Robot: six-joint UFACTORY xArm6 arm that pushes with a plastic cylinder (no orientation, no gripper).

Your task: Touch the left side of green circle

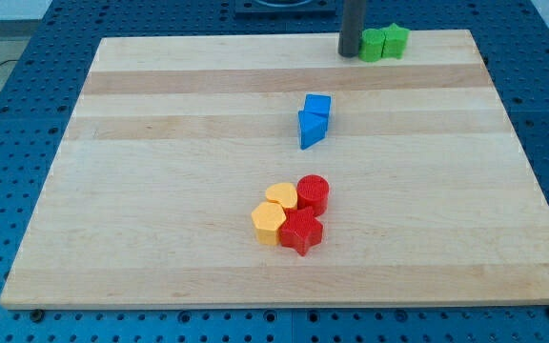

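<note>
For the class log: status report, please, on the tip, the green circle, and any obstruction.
My tip at green circle, its left side. Second green block on its right. Nothing between.

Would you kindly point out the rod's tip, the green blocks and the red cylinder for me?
my tip point(351, 53): camera view, the rod's lower end.
green blocks point(383, 44): camera view, the pair's middle.
red cylinder point(313, 190): camera view, its top face.

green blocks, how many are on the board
2, side by side at the view's top edge: one right of my tip, seemingly touching it, the other on its right. None seem hidden.
</note>
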